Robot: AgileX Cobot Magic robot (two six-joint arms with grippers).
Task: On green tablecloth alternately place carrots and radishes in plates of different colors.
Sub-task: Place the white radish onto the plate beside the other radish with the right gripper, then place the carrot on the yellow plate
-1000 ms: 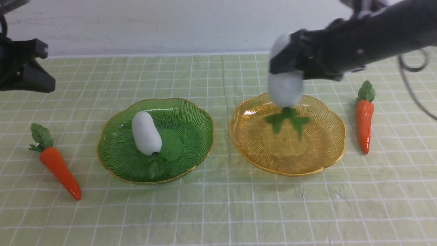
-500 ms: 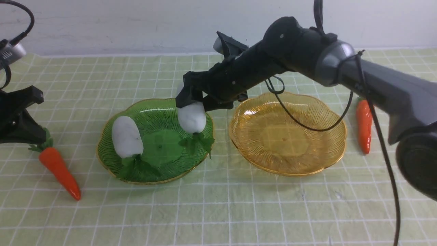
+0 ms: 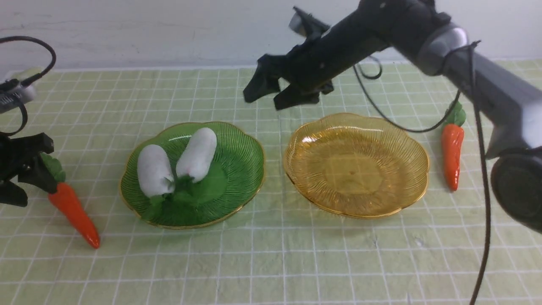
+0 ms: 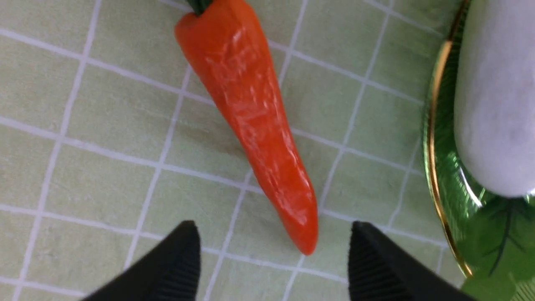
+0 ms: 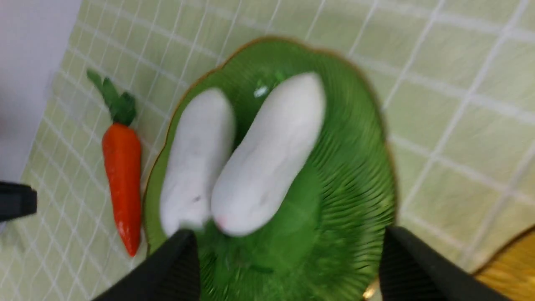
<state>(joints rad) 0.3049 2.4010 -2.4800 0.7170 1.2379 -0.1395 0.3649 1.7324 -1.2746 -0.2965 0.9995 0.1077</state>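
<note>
Two radishes (image 3: 156, 169) lie in the green plate (image 3: 241, 148). The left pincer (image 4: 273, 230) stands open, above the thick end of the left carrot (image 4: 250, 117) on the tablecloth (image 3: 271, 262). It should probably come down further before closing. The right pincer (image 3: 271, 91) hangs open, empty.

Soft, bright, even light falls from overhead across the front view; the amber plate (image 3: 402, 199) casts only a faint shadow toward the camera on the green tablecloth (image 3: 271, 262), and a white glint sits on its far left inner wall; the left wrist view is sharp, with streaky highlights along the carrot (image 4: 255, 121); the right wrist view is smeared by blur, the radishes (image 5: 267, 154) soft-edged, the right claw (image 5: 288, 234) dark and out of focus.
</note>
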